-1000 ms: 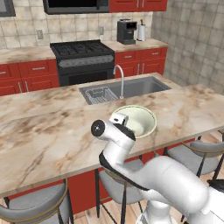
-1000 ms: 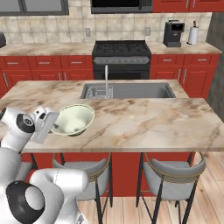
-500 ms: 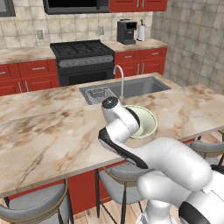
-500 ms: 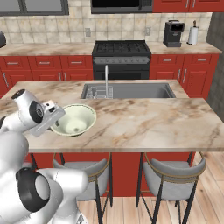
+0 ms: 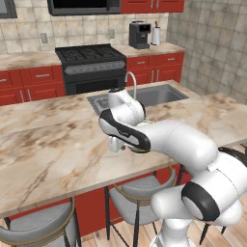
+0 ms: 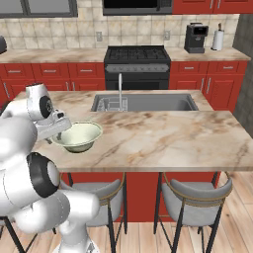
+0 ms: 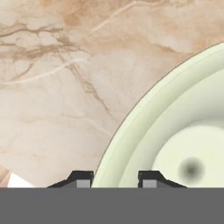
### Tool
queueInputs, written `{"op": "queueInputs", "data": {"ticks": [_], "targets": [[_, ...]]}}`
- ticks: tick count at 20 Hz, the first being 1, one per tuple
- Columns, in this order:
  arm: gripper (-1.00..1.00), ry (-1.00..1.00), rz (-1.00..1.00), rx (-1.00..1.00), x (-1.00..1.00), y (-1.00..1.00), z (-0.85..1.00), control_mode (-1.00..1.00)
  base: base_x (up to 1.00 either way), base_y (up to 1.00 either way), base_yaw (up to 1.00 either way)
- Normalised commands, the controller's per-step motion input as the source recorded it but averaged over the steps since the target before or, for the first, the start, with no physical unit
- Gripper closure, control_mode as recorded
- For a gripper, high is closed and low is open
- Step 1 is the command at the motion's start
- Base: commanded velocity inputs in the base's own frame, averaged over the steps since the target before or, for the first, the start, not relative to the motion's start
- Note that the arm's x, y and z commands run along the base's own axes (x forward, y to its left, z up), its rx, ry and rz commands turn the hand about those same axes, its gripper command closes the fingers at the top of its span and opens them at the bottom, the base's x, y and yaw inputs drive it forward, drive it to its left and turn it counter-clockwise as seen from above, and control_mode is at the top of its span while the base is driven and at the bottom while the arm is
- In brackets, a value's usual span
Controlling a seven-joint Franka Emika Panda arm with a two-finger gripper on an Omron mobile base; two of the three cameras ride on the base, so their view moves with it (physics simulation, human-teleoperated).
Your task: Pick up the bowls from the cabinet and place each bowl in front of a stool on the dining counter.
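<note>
Hand view, cream bowl (image 7: 175, 131) sat on the marble dining counter (image 7: 52, 87), gripper (image 7: 114, 178) parked at its rim, one fingertip (image 7: 81, 178) outside, the other inside, jaws slightly parted with the rim between them, grip can't be told.

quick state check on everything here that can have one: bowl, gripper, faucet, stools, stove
cream bowl: upright, empty, resting on the dining counter
gripper: fingers straddle the bowl's rim, slightly apart
faucet: no water running
stools: tucked under the counter, unoccupied
stove: no flames, nothing on it
</note>
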Motion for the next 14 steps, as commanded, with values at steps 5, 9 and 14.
{"op": "queueInputs", "data": {"ticks": [5, 9, 14], "targets": [[1.0, 0.07, -0.05, 0.02, 0.0, 0.1, 0.14, -1.0, 0.0, 0.0, 0.0], [1.0, -0.13, -0.01, 0.01, -0.01, 0.0, -0.08, -1.0, 0.0, 0.0, 0.0], [1.0, -0.24, 0.0, 0.02, 0.0, -0.04, -0.43, -1.0, 0.0, 0.0, 0.0]]}}
